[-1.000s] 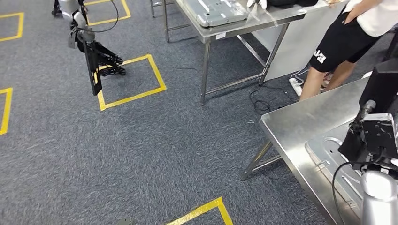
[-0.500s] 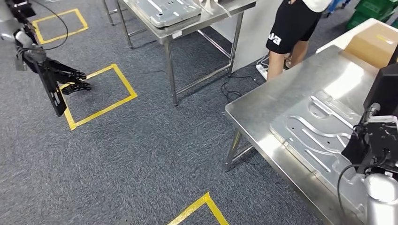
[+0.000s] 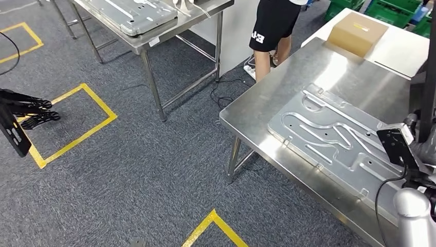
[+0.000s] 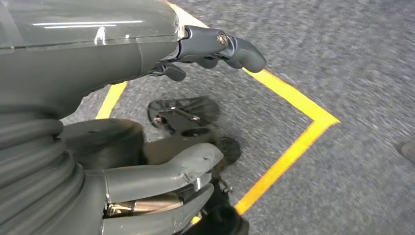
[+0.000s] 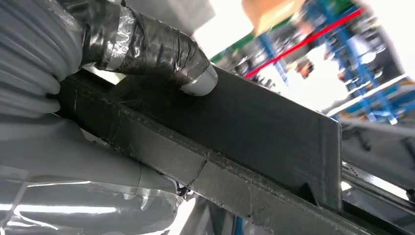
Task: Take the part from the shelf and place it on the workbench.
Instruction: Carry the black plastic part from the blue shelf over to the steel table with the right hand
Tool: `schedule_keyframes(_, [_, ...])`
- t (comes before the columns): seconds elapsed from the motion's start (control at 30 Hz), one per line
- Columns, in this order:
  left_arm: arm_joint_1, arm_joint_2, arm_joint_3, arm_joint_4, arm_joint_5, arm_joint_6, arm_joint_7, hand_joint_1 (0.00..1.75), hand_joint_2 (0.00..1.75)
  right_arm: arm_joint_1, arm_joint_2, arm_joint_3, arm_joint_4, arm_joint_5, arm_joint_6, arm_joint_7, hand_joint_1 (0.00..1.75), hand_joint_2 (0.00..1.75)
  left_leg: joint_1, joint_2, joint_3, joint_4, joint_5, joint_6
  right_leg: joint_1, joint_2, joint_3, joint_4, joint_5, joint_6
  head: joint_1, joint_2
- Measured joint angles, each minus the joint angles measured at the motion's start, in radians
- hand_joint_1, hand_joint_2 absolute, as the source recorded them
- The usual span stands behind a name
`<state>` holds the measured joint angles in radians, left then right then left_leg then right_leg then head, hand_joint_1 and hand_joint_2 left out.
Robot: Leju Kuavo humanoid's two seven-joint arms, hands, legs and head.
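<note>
My right hand (image 5: 98, 73) grips the long flat black part (image 5: 235, 147), thumb pressed on its face, beside the steel workbench (image 3: 267, 98). My left hand (image 4: 161, 98) hangs with fingers apart, holding nothing, over grey carpet (image 3: 128, 170).

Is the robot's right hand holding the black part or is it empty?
Holding it. In the right wrist view the right hand's taped thumb presses on the black part.

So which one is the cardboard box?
Find the big steel workbench on the right with the grooved metal panel lying on it. Beyond its far edge stands a white table; the cardboard box sits there, the only plain brown thing, near the green crates.
</note>
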<state>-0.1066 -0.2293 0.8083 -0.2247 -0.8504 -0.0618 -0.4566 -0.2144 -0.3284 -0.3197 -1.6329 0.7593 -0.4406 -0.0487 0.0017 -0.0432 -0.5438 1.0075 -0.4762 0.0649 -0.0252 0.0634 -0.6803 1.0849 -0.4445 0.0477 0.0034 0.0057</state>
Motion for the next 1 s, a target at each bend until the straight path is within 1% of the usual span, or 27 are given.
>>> schedule_keyframes(0.03, [0.0,0.0,0.0,0.0,-0.001,0.0,0.001,0.0,1.75,-0.014,-0.002,0.005,0.007,0.02,-0.002,0.008,1.75,1.75,-0.002,0.012,0.0,-0.003,0.003,0.002,0.002,-0.035,-0.023,0.048,-0.029,0.002,0.001,0.0])
schedule_keyframes(0.07, [0.0,0.0,0.0,0.0,-0.001,0.0,0.002,0.0,1.75,-0.027,-0.003,0.011,0.014,0.038,-0.003,0.015,1.75,1.75,-0.004,0.024,0.0,-0.004,0.003,0.004,0.0,-0.051,-0.048,0.106,-0.059,0.006,0.001,0.0])
schedule_keyframes(0.1, [0.0,0.0,0.0,0.0,-0.002,0.0,0.004,0.0,1.75,-0.036,-0.003,0.017,0.022,0.058,-0.005,0.024,1.75,1.75,-0.005,0.034,-0.001,-0.003,0.003,0.004,-0.003,-0.056,-0.069,0.157,-0.079,0.01,0.001,0.0])
schedule_keyframes(0.13, [-0.001,0.0,0.0,0.0,-0.002,0.0,0.005,0.0,1.75,-0.041,-0.003,0.024,0.03,0.078,-0.005,0.033,1.75,1.75,-0.005,0.042,-0.002,-0.003,0.002,0.004,-0.006,-0.058,-0.076,0.182,-0.083,0.013,0.002,0.0])
schedule_keyframes(0.17, [-0.002,0.0,0.0,0.0,-0.002,0.0,0.006,0.0,1.75,-0.046,-0.004,0.03,0.037,0.099,-0.005,0.041,1.75,1.75,-0.005,0.049,-0.002,-0.002,0.001,0.003,-0.01,-0.059,-0.068,0.175,-0.07,0.016,0.002,0.0])
schedule_keyframes(0.2, [-0.002,0.0,0.0,0.0,-0.003,-0.001,0.007,0.0,1.75,-0.053,-0.004,0.036,0.045,0.117,-0.005,0.049,1.75,1.75,-0.004,0.053,-0.002,0.001,0.0,0.0,-0.014,-0.061,-0.041,0.131,-0.043,0.019,0.002,0.0])
schedule_keyframes(0.23, [-0.004,0.0,0.0,0.0,-0.004,-0.001,0.007,0.0,1.75,-0.061,-0.004,0.043,0.05,0.131,-0.005,0.053,1.75,1.75,-0.003,0.057,-0.002,0.004,-0.003,-0.003,-0.016,-0.065,-0.007,0.069,-0.019,0.021,0.002,0.0])
schedule_keyframes(0.27, [-0.005,-0.001,0.0,0.0,-0.006,-0.001,0.008,0.0,1.75,-0.069,-0.004,0.05,0.055,0.141,-0.005,0.056,1.75,1.75,-0.004,0.059,-0.003,0.008,-0.006,-0.008,-0.014,-0.068,0.026,0.011,-0.001,0.02,0.002,0.0])
schedule_keyframes(0.3, [-0.007,-0.001,0.0,0.0,-0.007,-0.002,0.008,0.0,1.75,-0.077,-0.005,0.055,0.059,0.148,-0.005,0.058,1.75,1.75,-0.005,0.061,-0.005,0.012,-0.009,-0.014,-0.011,-0.069,0.05,-0.03,0.007,0.015,0.002,0.0])
schedule_keyframes(0.33, [-0.008,-0.001,0.0,0.0,-0.008,-0.002,0.009,0.0,1.75,-0.083,-0.005,0.06,0.062,0.154,-0.005,0.06,1.75,1.75,-0.006,0.061,-0.006,0.014,-0.011,-0.019,-0.007,-0.07,0.059,-0.049,0.006,0.009,0.001,0.0])
schedule_keyframes(0.4, [-0.01,-0.001,0.0,0.0,-0.01,-0.002,0.01,0.0,1.75,-0.093,-0.005,0.071,0.068,0.172,-0.005,0.065,1.75,1.75,-0.005,0.061,-0.007,0.013,-0.011,-0.029,-0.002,-0.067,0.06,-0.05,0.005,-0.006,0.001,0.0])
schedule_keyframes(0.47, [-0.01,-0.001,0.0,0.0,-0.011,-0.002,0.011,0.0,1.75,-0.106,-0.005,0.089,0.075,0.198,-0.003,0.073,1.75,1.75,-0.001,0.058,-0.014,0.033,-0.028,-0.039,-0.002,-0.067,0.061,-0.054,0.007,-0.021,0.001,0.0])
schedule_keyframes(0.5, [-0.011,-0.001,0.0,0.0,-0.011,-0.003,0.011,0.0,1.75,-0.115,-0.004,0.101,0.079,0.209,-0.002,0.077,1.75,1.75,0.0,0.056,-0.029,0.067,-0.049,-0.043,-0.002,-0.067,0.063,-0.057,0.008,-0.028,0.0,0.0])
schedule_keyframes(0.53, [-0.012,-0.001,0.0,0.0,-0.012,-0.003,0.011,0.0,1.75,-0.122,-0.004,0.114,0.083,0.218,0.0,0.08,1.75,1.75,0.001,0.053,-0.054,0.119,-0.077,-0.045,-0.001,-0.066,0.063,-0.058,0.009,-0.034,0.0,0.0])
schedule_keyframes(0.57, [-0.013,-0.001,0.0,0.0,-0.012,-0.003,0.011,0.0,1.75,-0.129,-0.002,0.127,0.088,0.225,0.001,0.082,1.75,1.75,0.001,0.052,-0.087,0.186,-0.106,-0.045,0.001,-0.066,0.063,-0.057,0.009,-0.039,0.0,0.0])
schedule_keyframes(0.6, [-0.012,-0.001,0.0,0.0,-0.012,-0.003,0.012,0.0,1.75,-0.134,-0.001,0.139,0.093,0.23,0.002,0.085,1.75,1.75,0.001,0.052,-0.119,0.246,-0.126,-0.044,0.004,-0.065,0.062,-0.057,0.008,-0.042,0.0,0.0])
schedule_keyframes(0.63, [-0.012,-0.001,0.0,0.0,-0.013,-0.003,0.014,0.0,1.75,-0.138,0.001,0.15,0.099,0.235,0.003,0.088,1.75,1.75,0.001,0.052,-0.141,0.283,-0.129,-0.043,0.007,-0.065,0.062,-0.056,0.008,-0.043,0.0,0.0])
schedule_keyframes(0.67, [-0.011,-0.001,0.0,0.0,-0.013,-0.003,0.015,0.0,1.75,-0.144,0.003,0.16,0.105,0.241,0.006,0.092,1.75,1.75,0.001,0.052,-0.148,0.285,-0.114,-0.041,0.009,-0.063,0.062,-0.054,0.007,-0.043,0.0,0.0])
schedule_keyframes(0.7, [-0.011,-0.001,0.0,0.0,-0.014,-0.003,0.016,0.0,1.75,-0.152,0.005,0.169,0.113,0.247,0.009,0.096,1.75,1.75,0.001,0.052,-0.136,0.251,-0.084,-0.038,0.01,-0.062,0.062,-0.053,0.007,-0.043,0.0,0.0])
schedule_keyframes(0.73, [-0.012,-0.001,0.0,0.0,-0.015,-0.003,0.016,0.0,1.75,-0.162,0.007,0.178,0.121,0.253,0.014,0.099,1.75,1.75,0.001,0.051,-0.112,0.192,-0.045,-0.033,0.01,-0.06,0.062,-0.051,0.007,-0.043,0.0,0.0])
schedule_keyframes(0.77, [-0.014,-0.001,0.0,0.0,-0.017,-0.001,0.016,0.0,1.75,-0.175,0.01,0.188,0.13,0.262,0.018,0.101,1.75,1.75,0.0,0.049,-0.086,0.129,-0.017,-0.03,0.012,-0.059,0.061,-0.048,0.006,-0.041,0.0,0.0])
schedule_keyframes(0.8, [-0.016,-0.002,-0.001,0.0,-0.018,0.003,0.017,0.0,1.75,-0.187,0.012,0.197,0.14,0.272,0.021,0.104,1.75,1.75,-0.001,0.048,-0.065,0.08,0.001,-0.027,0.014,-0.057,0.058,-0.045,0.006,-0.039,0.0,0.0])
schedule_keyframes(0.83, [-0.018,-0.003,-0.001,0.0,-0.019,0.008,0.018,0.0,1.75,-0.198,0.014,0.207,0.151,0.284,0.023,0.107,1.75,1.75,-0.003,0.046,-0.053,0.05,0.008,-0.025,0.014,-0.056,0.055,-0.044,0.007,-0.034,0.0,0.0])
schedule_keyframes(0.87, [-0.019,-0.005,-0.002,0.0,-0.02,0.014,0.02,0.0,1.75,-0.206,0.017,0.218,0.162,0.296,0.024,0.11,1.75,1.75,-0.005,0.044,-0.05,0.038,0.007,-0.023,0.014,-0.055,0.053,-0.044,0.009,-0.029,0.0,0.0])
schedule_keyframes(0.93, [-0.022,-0.012,-0.003,0.0,-0.022,0.025,0.023,0.0,1.75,-0.215,0.025,0.24,0.18,0.317,0.024,0.114,1.75,1.75,-0.006,0.045,-0.049,0.029,0.015,-0.014,0.01,-0.055,0.051,-0.046,0.012,-0.018,0.0,0.0])
schedule_keyframes(0.97, [-0.023,-0.016,-0.004,0.0,-0.024,0.028,0.024,0.0,1.75,-0.217,0.029,0.25,0.187,0.323,0.023,0.115,1.75,1.75,-0.005,0.045,-0.048,0.023,0.02,-0.01,0.009,-0.056,0.048,-0.04,0.005,-0.013,0.0,0.0])
schedule_keyframes(1.0, [-0.025,-0.019,-0.005,0.0,-0.026,0.03,0.025,0.0,1.75,-0.22,0.033,0.259,0.193,0.329,0.022,0.116,1.75,1.75,-0.004,0.045,-0.047,0.017,0.025,-0.005,0.007,-0.058,0.038,-0.017,-0.012,-0.009,0.001,0.0])
